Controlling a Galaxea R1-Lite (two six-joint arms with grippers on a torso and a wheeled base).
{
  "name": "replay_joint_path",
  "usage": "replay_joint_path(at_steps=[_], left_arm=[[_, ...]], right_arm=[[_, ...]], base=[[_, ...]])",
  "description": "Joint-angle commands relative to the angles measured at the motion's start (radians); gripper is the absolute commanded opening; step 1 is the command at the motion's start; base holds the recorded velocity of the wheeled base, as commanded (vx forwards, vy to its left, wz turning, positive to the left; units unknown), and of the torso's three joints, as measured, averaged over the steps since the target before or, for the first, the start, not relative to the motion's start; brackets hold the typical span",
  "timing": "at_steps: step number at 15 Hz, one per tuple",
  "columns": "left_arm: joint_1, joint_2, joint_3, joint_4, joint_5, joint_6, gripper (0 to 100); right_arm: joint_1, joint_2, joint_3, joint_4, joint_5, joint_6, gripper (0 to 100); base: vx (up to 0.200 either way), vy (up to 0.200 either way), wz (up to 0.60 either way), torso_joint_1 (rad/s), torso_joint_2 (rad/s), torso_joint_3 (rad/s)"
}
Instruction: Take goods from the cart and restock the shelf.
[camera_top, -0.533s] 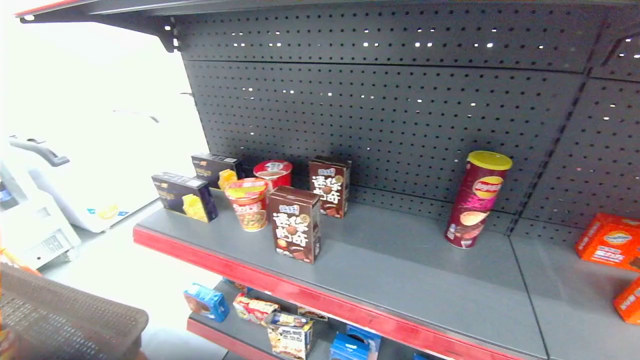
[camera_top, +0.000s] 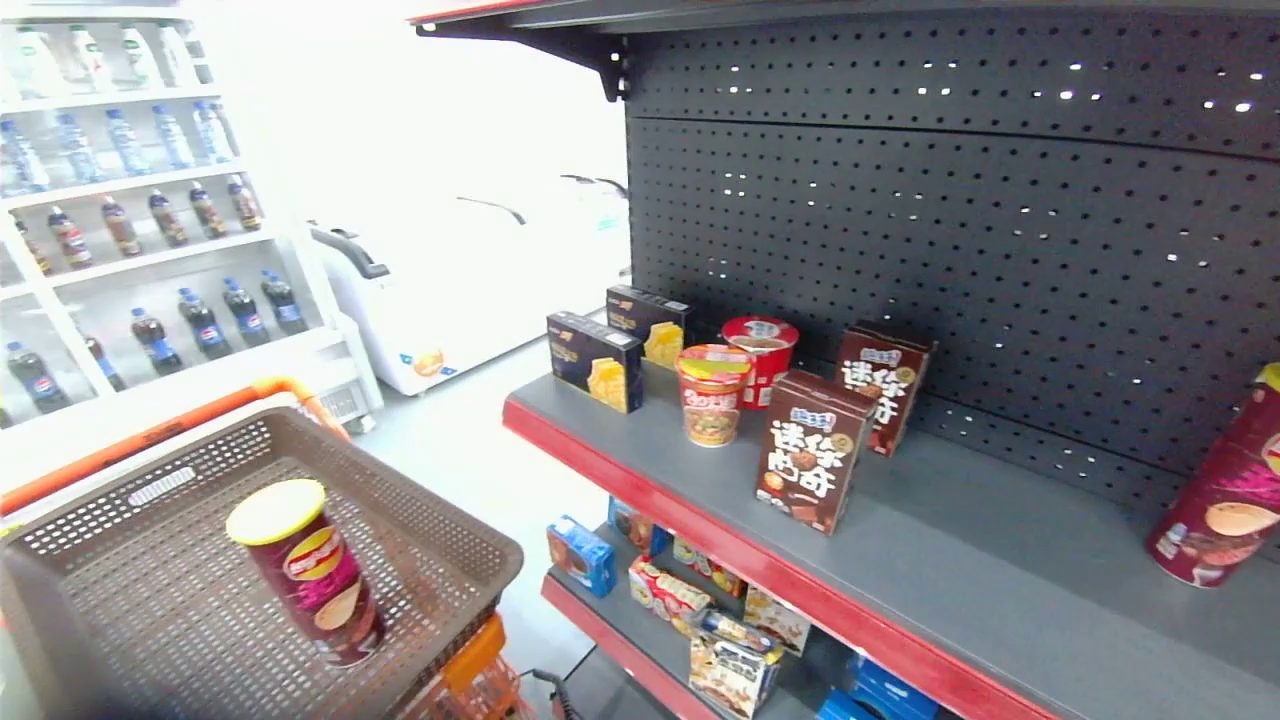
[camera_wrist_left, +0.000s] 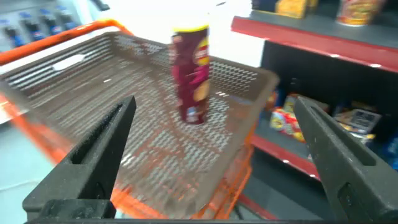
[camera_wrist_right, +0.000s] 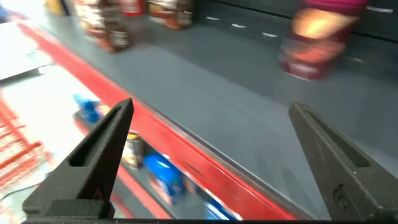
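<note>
A maroon chip can with a yellow lid (camera_top: 305, 570) stands upright in the brown mesh basket (camera_top: 150, 500) of the orange cart, at the lower left. My left gripper (camera_wrist_left: 211, 162) hangs open over the near side of the basket (camera_wrist_left: 74, 68), short of the can (camera_wrist_left: 191, 74), with nothing between its fingers. A matching chip can (camera_top: 1220, 500) stands on the grey shelf (camera_top: 950, 560) at the far right. My right gripper (camera_wrist_right: 211, 162) is open and empty in front of the shelf's red edge (camera_wrist_right: 186, 134), with that can (camera_wrist_right: 317, 37) beyond it.
Two brown boxes (camera_top: 815, 450), two cup noodles (camera_top: 712, 393) and two dark boxes (camera_top: 595, 360) stand on the shelf's left part. Snack packs (camera_top: 700, 610) fill the lower shelf. A drinks fridge (camera_top: 130, 230) and a white freezer (camera_top: 420, 290) stand behind the cart.
The head camera has swung left: the shelf goods sit further right in the picture, and the cart basket with its can has come into view.
</note>
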Motion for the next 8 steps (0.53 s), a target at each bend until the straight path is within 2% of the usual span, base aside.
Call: replay_joint_path(at_steps=[1, 3, 6, 7, 8], left_arm=[[0.0, 0.0, 0.0, 0.0, 0.0, 0.001, 100], [0.0, 0.0, 0.0, 0.0, 0.0, 0.0, 100], [0.0, 0.0, 0.0, 0.0, 0.0, 0.0, 100], [0.0, 0.0, 0.0, 0.002, -0.009, 0.007, 100], [0.0, 0.0, 0.0, 0.002, -0.048, 0.033, 100]], right_arm=[[0.0, 0.001, 0.0, 0.0, 0.0, 0.0, 100], [0.0, 0.001, 0.0, 0.001, 0.0, 0.001, 100], [0.002, 0.001, 0.0, 0.001, 0.0, 0.003, 100], [0.002, 0.001, 0.0, 0.001, 0.0, 0.003, 100], [0.002, 0.0, 0.0, 0.001, 0.0, 0.003, 100]], base=[[0.0, 0.0, 0.6, 0.002, 0.0, 0.002], [0.0, 0.0, 0.6, 0.0, 0.0, 0.002], [0.0, 0.0, 0.0, 0.0, 0.0, 0.0], [0.0, 0.0, 0.0, 0.0, 0.0, 0.0], [0.0, 0.0, 0.0, 0.0, 0.0, 0.0]])
